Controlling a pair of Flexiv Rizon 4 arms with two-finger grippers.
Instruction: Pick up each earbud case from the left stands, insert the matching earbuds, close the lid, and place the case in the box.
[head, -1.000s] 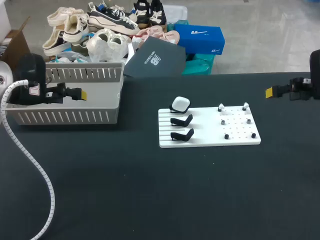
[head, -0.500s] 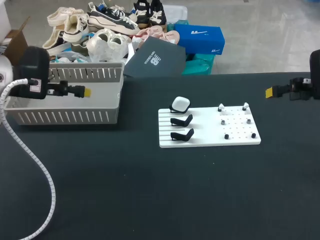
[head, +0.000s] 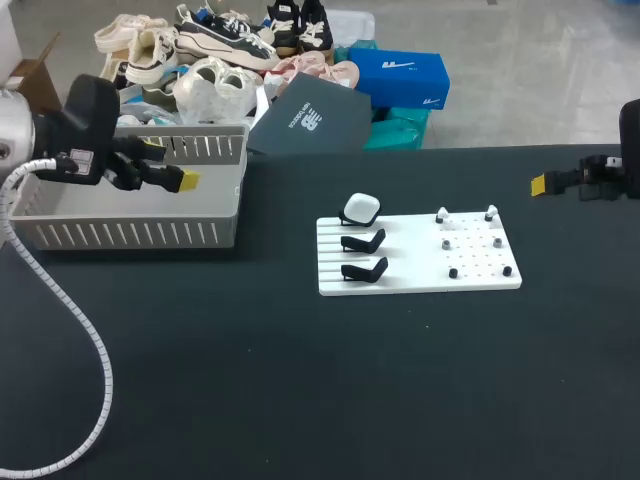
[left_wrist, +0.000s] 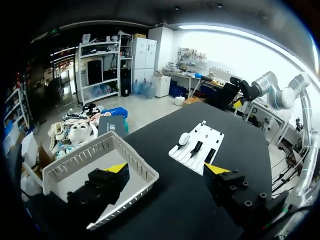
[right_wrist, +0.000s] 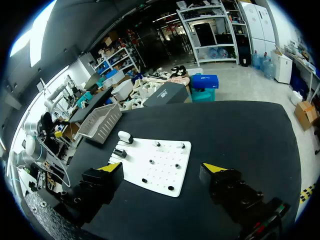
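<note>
A white board (head: 420, 256) lies mid-table. On its rear stand rests a white earbud case (head: 361, 208); the two black stands (head: 364, 241) in front of it are empty. Small earbuds (head: 442, 215) sit on pegs on the board's right half. My left gripper (head: 170, 164) hangs open and empty over the grey basket (head: 130, 235). In the left wrist view the gripper (left_wrist: 166, 168) has the basket (left_wrist: 75, 162) under it, with the board (left_wrist: 196, 148) and case (left_wrist: 184, 138) ahead. My right gripper (head: 540, 184) is at the far right, open and empty. The right wrist view shows the gripper (right_wrist: 161, 167) well back from the board (right_wrist: 155, 165) and case (right_wrist: 123, 136).
The basket stands at the table's back left corner. My left arm's white coiled cable (head: 90, 350) hangs across the table's left side. Bare black tabletop (head: 330, 390) stretches in front of the board and between it and the right gripper.
My left gripper has moved right and slightly up over the basket, its tips turning toward the board. The right arm and the board's items have not moved.
</note>
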